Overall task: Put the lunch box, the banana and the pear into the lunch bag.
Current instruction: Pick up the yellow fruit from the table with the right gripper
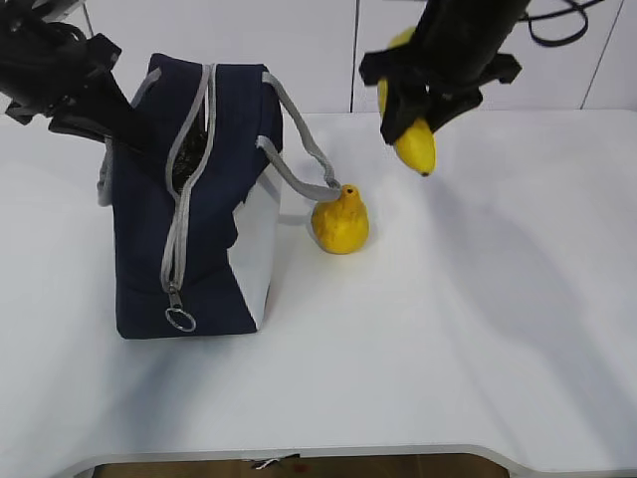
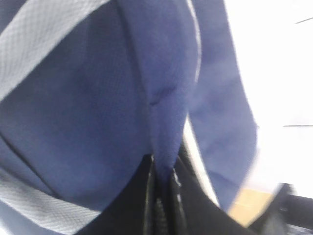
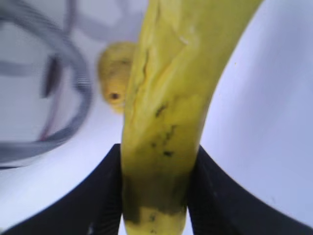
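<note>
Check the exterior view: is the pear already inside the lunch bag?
No, the pear sits on the white table just right of the lunch bag, beside its grey handle.

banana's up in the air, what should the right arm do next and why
Probably carry the banana leftward until it is over the lunch bag's unzipped top. The right gripper already clamps it clear of the table, the left gripper pinches the bag's fabric at the opening, and the pear waits on the table.
</note>
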